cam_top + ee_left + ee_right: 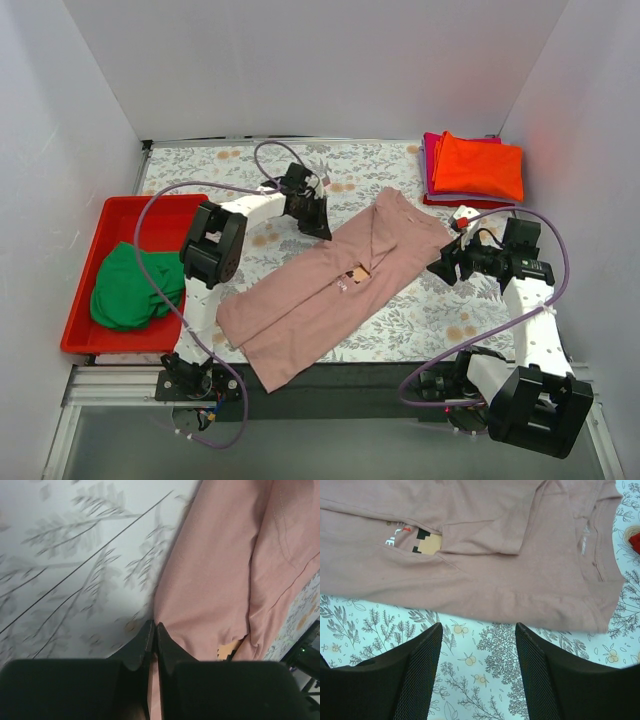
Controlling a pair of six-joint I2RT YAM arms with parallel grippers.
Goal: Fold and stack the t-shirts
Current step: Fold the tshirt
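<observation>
A dusty-pink t-shirt lies diagonally across the table's middle, its sides folded in and its pixel print partly covered. My left gripper is at the shirt's far-left edge, its jaws closed with pink cloth between them. My right gripper is open and empty over the floral cloth, just off the shirt's near-right edge. A crumpled green t-shirt lies in the tray. A folded orange t-shirt lies on a folded magenta one at the far right.
A red plastic tray stands at the left edge of the table. White walls close in the back and both sides. A floral tablecloth covers the table. Purple cables loop over both arms.
</observation>
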